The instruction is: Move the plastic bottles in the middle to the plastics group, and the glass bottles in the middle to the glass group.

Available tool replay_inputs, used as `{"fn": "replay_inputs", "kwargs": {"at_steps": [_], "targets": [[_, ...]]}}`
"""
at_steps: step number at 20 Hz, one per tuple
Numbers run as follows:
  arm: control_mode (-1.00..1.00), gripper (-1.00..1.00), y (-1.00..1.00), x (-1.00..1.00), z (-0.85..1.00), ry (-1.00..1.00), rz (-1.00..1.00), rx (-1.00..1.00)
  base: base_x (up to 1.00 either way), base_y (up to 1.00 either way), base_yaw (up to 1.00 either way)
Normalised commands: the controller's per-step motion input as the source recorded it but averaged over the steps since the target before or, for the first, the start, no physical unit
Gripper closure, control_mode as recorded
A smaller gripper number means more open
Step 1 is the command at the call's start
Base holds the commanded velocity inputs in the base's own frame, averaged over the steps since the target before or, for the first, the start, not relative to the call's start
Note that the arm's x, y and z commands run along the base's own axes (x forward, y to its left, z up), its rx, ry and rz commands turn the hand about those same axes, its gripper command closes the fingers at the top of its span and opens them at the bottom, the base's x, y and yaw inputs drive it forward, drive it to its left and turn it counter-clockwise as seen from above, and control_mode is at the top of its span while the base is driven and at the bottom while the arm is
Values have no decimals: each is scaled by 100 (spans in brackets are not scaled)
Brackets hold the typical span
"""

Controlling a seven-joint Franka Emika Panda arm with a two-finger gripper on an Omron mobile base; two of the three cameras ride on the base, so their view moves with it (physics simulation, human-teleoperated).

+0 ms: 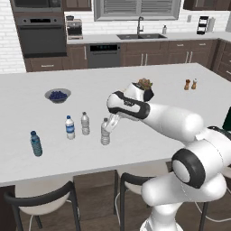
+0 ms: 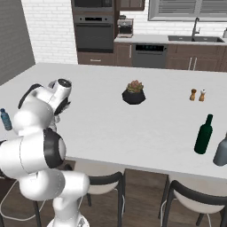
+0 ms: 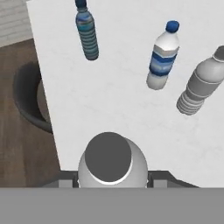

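My gripper (image 1: 108,126) is shut on the neck of a clear plastic bottle (image 1: 105,135) near the island's front edge. In the hand view its grey cap (image 3: 108,156) sits between my fingertips. Whether its base touches the counter I cannot tell. A second clear bottle (image 1: 85,124) (image 3: 200,84) stands just left of it. Further left are the plastics group: a blue-labelled bottle (image 1: 70,128) (image 3: 162,57) and a blue-tinted bottle (image 1: 36,144) (image 3: 87,31). The dark green glass bottle (image 2: 204,135) stands far to the right, near the front edge.
A bowl of blueberries (image 1: 57,95) sits behind the bottles. A potted plant (image 2: 134,93) and two shakers (image 2: 197,95) stand mid-island. A grey bottle (image 2: 221,151) is at the right edge. Dark stools (image 1: 43,200) line the island's near side.
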Motion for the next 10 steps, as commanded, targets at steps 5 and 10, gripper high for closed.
{"fn": "replay_inputs", "kwargs": {"at_steps": [5, 10], "targets": [[-100, 100, 88, -2, 1, 0, 27, 0, 0, 0, 0], [-100, 100, 81, 0, 1, -1, 23, 0, 0, 0, 0]]}}
